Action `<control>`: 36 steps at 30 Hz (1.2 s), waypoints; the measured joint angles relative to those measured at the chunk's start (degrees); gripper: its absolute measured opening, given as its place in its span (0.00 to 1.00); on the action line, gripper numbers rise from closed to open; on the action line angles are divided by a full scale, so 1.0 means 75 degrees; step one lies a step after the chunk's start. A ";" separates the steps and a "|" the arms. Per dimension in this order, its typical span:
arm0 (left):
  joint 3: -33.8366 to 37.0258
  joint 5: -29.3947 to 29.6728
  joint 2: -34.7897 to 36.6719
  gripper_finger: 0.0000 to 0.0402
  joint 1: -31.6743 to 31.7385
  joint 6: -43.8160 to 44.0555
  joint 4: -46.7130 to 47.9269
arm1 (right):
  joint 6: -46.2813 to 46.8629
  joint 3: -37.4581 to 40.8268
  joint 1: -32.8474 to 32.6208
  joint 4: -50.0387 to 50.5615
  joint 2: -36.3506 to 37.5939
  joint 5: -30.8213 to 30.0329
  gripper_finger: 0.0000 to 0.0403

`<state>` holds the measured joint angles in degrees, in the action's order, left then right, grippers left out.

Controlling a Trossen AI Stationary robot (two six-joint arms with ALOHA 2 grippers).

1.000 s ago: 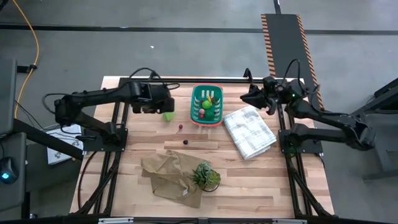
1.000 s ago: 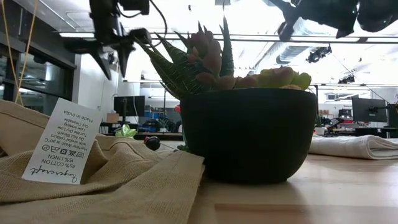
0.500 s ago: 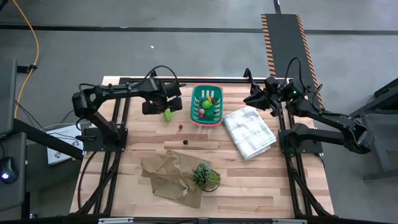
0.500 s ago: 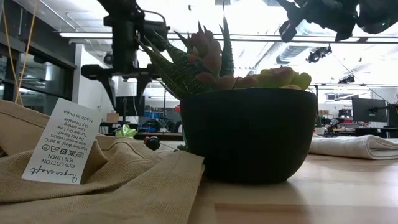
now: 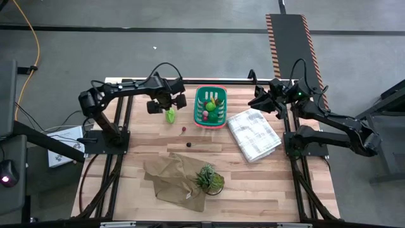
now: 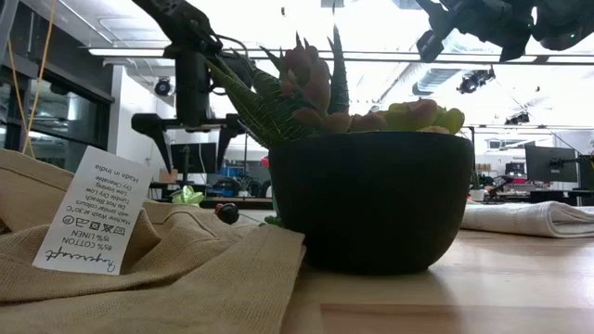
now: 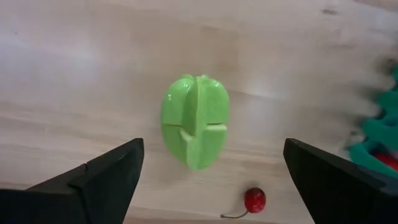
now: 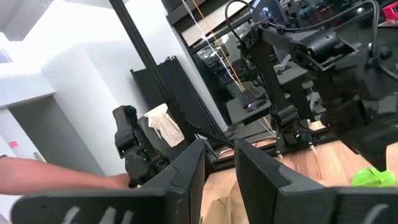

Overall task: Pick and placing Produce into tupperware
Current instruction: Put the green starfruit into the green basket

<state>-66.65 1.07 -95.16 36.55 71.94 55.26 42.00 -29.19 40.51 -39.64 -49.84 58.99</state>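
The left gripper [image 5: 169, 105] has been swung in from the table's left side and is now hung right above the light green fruit [image 7: 194, 120], its fingers [image 7: 106, 180] spread wide to either side with nothing held. The fruit lies on the wooden table [image 5: 253, 183], just left of the teal basket [image 5: 211, 106], in which a few green, yellow and red pieces can be seen. Two small red and dark balls [image 5: 183, 130] are left on the wood nearby. The right gripper [image 5: 258, 99] is parked above the table's far right edge, fingers nearly together and empty. A checked cloth [image 5: 254, 133] is spread right of the basket; a tan cloth [image 5: 171, 177] and potted plant [image 6: 371, 186] fill the near side, blocking much of the low view. A lit workshop is seen beyond.
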 joint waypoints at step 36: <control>-0.0003 -0.0150 -0.1205 0.78 -0.0017 -0.0772 -0.0220 | -0.0013 0.0000 0.0000 0.0069 -0.0003 -0.0027 0.20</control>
<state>-66.67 -0.06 -104.20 36.42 66.15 53.60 41.90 -29.19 40.51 -39.12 -49.87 58.78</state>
